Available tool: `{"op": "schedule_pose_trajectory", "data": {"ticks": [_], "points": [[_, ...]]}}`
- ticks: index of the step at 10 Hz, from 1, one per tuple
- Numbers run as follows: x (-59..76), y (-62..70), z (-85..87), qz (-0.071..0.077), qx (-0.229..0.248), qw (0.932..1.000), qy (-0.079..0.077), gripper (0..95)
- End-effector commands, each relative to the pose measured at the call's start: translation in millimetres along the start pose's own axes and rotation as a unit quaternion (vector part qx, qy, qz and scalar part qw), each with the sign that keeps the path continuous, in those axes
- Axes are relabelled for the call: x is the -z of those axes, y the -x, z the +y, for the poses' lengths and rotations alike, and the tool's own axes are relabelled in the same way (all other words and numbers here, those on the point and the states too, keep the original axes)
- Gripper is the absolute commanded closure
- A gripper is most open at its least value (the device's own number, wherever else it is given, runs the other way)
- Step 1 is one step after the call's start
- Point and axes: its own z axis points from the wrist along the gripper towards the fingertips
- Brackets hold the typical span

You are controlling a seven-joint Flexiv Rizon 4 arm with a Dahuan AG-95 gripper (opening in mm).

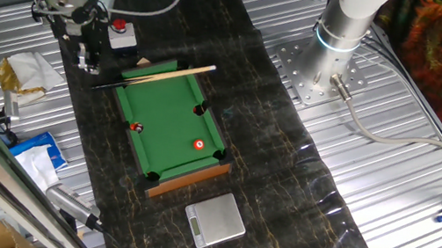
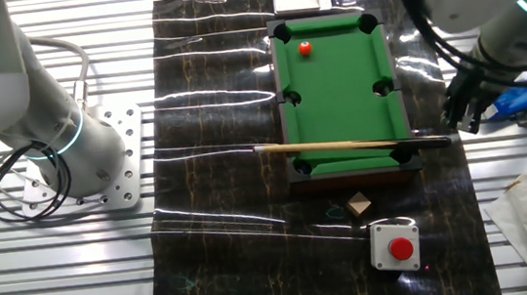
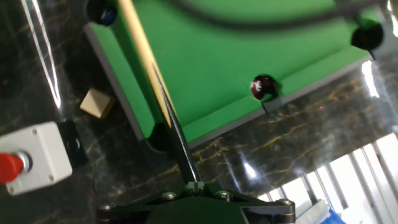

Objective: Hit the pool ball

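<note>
Hand view showed the cue (image 3: 163,99) running from the gripper (image 3: 194,186) up across the near rail of the green mini pool table (image 3: 249,68), its dark butt lying below the closed fingers. A darker ball (image 3: 262,86) sat by the right rail, not the target. From one fixed view, the pool ball (image 1: 199,145) lay well apart from the cue, near the far corner pocket. In my judgement, the cue needed swinging into line with that ball, kept low and level, clear of the dark ball, before any thrust.
</note>
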Motion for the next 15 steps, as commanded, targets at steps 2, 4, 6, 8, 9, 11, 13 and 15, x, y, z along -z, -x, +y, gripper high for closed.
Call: {"op": "schedule_pose_trajectory", "data": {"ticks": [2, 4, 6, 8, 9, 11, 13, 15], "points": [[-12.3, 3.6, 1.3, -0.002, 0.0, 1.0, -0.005, 95.0], [-18.0, 9.2, 2.3, -0.005, -0.001, 0.9999, -0.012, 76.0], [-24.3, 15.8, 2.8, -0.003, 0.001, 0.9999, -0.014, 76.0], [-26.0, 17.3, 3.5, 0.009, 0.01, 0.9998, -0.017, 76.0], [-25.8, 17.1, 3.3, 0.022, 0.023, 0.9993, -0.018, 76.0], [-28.6, 17.2, 3.4, 0.033, 0.036, 0.9986, -0.019, 76.0], [-35.4, 17.9, 3.7, 0.035, 0.046, 0.998, -0.023, 57.0], [-43.0, 19.0, 4.1, 0.031, 0.045, 0.9978, -0.036, 57.0]]}}
